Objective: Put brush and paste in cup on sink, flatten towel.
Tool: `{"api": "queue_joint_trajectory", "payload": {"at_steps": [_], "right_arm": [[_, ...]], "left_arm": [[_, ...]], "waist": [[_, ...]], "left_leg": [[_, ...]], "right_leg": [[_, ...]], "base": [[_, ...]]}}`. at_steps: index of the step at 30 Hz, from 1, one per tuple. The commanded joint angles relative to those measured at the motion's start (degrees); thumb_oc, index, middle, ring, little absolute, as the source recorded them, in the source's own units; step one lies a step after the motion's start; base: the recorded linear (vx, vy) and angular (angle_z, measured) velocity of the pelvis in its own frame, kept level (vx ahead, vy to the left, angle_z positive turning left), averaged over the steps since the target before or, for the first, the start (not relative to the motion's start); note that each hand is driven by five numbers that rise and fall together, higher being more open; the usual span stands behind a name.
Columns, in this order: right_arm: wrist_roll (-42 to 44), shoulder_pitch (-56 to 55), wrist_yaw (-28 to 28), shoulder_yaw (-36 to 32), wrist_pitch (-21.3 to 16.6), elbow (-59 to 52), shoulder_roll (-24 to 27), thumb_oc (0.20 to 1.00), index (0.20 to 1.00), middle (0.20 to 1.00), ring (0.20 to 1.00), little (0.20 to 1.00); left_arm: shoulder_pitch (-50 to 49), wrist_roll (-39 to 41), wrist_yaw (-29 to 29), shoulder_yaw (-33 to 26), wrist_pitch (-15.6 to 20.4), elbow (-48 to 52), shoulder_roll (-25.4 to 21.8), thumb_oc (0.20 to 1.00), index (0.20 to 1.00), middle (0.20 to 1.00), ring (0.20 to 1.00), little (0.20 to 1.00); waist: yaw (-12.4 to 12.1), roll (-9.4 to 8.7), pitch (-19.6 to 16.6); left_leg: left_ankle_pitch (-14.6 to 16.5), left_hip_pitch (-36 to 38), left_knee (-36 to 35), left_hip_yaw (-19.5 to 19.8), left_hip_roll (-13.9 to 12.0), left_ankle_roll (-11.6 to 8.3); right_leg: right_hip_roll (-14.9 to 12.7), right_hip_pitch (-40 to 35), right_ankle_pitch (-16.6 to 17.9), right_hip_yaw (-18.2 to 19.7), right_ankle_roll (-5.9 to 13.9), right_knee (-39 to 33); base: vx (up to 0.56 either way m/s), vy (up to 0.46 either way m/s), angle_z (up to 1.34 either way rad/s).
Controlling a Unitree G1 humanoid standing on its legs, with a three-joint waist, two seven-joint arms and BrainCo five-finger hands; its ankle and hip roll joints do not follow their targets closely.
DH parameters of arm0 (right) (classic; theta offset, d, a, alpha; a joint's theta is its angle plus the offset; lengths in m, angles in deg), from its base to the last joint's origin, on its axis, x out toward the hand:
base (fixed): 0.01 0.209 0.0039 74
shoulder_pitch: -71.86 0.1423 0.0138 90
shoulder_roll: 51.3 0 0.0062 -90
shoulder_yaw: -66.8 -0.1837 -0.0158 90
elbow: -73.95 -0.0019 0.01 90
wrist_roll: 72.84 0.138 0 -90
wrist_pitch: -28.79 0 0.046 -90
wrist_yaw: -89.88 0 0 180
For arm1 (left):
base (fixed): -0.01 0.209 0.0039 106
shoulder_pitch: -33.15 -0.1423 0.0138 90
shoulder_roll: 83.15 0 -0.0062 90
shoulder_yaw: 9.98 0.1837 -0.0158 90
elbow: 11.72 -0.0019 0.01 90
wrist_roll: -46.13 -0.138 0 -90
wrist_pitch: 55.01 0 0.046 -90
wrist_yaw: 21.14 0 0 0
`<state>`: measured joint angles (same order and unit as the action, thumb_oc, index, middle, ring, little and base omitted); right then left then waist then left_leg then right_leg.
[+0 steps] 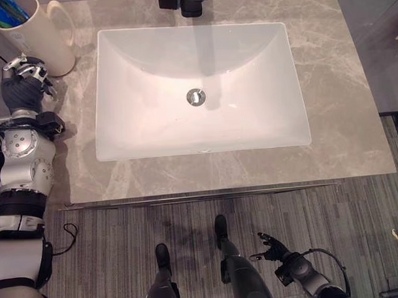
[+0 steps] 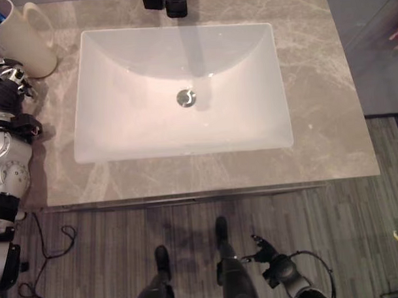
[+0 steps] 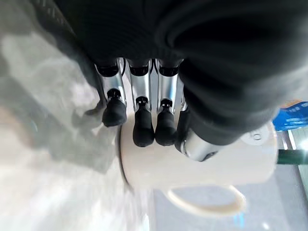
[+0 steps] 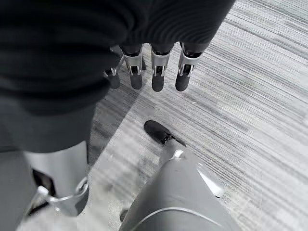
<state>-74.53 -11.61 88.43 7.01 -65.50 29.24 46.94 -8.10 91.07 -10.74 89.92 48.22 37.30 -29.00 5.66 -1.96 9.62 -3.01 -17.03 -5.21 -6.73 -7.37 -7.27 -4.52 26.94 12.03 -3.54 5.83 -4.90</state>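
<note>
A cream cup (image 1: pixel 38 33) with a handle stands at the back left corner of the grey marble counter (image 1: pixel 345 118). Blue and green items (image 1: pixel 8 12) stick out of its mouth; the left wrist view shows the cup (image 3: pixel 202 168) lying past my fingers, with a blue piece (image 3: pixel 291 115) at its opening. My left hand (image 1: pixel 25 71) hovers just in front of the cup, fingers curled nearly shut and holding nothing. My right hand (image 1: pixel 273 246) hangs low over the floor in front of the counter, fingers loosely spread and empty.
A white rectangular sink (image 1: pixel 117 135) with a metal drain (image 1: pixel 196 97) fills the middle of the counter. A black faucet (image 1: pixel 188 2) stands behind it. Grey striped floor (image 1: pixel 359 235) lies in front of the counter's edge.
</note>
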Motion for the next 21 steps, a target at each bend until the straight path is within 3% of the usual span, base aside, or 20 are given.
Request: {"api": "queue_joint_trajectory", "payload": {"at_steps": [1, 16, 21], "right_arm": [[-0.79, 1.48, 0.34, -1.88, -1.39, -0.4, 0.97, 1.0, 1.0, 1.0, 1.0, 1.0], [0.81, -0.76, 2.61, -3.93, -2.16, 1.21, -0.88, 1.0, 1.0, 1.0, 1.0, 1.0], [1.45, -1.42, 2.93, -4.64, -2.63, 0.46, -0.7, 1.0, 1.0, 1.0, 1.0, 1.0]], "left_arm": [[2.92, 0.14, 0.03, 0.78, -0.46, -4.05, -2.49, 0.2, 0.2, 0.2, 0.2, 0.2], [6.21, -2.67, 2.8, 3.06, 0.75, -3.78, 2.52, 0.2, 0.2, 0.2, 0.2, 0.2], [11.17, -3.56, 3.59, 4.39, 0.75, -8.07, 2.51, 0.2, 0.2, 0.2, 0.2, 0.2]], "waist": [[0.68, -0.38, 2.7], [1.9, -0.51, 3.28], [2.58, -1.0, 3.53]], "left_leg": [[-0.56, 2.74, 0.21, 0.85, -0.34, -0.67], [-0.15, 1.86, 0.21, 0.67, -1.03, -1.29], [-0.52, 1.26, 0.21, -0.21, -1.53, -1.68]], "right_leg": [[-4.18, -5.94, -2.19, -0.37, 6.36, -0.1], [-3.81, -5.17, -2.22, -1.0, 6.28, -0.1], [-3.48, -4.14, -1.37, -0.87, 6.55, -0.1]], "base": [[0.0, 0.0, 0.0], [0.0, 0.0, 0.0], [-0.03, -0.012, -0.01]]}}
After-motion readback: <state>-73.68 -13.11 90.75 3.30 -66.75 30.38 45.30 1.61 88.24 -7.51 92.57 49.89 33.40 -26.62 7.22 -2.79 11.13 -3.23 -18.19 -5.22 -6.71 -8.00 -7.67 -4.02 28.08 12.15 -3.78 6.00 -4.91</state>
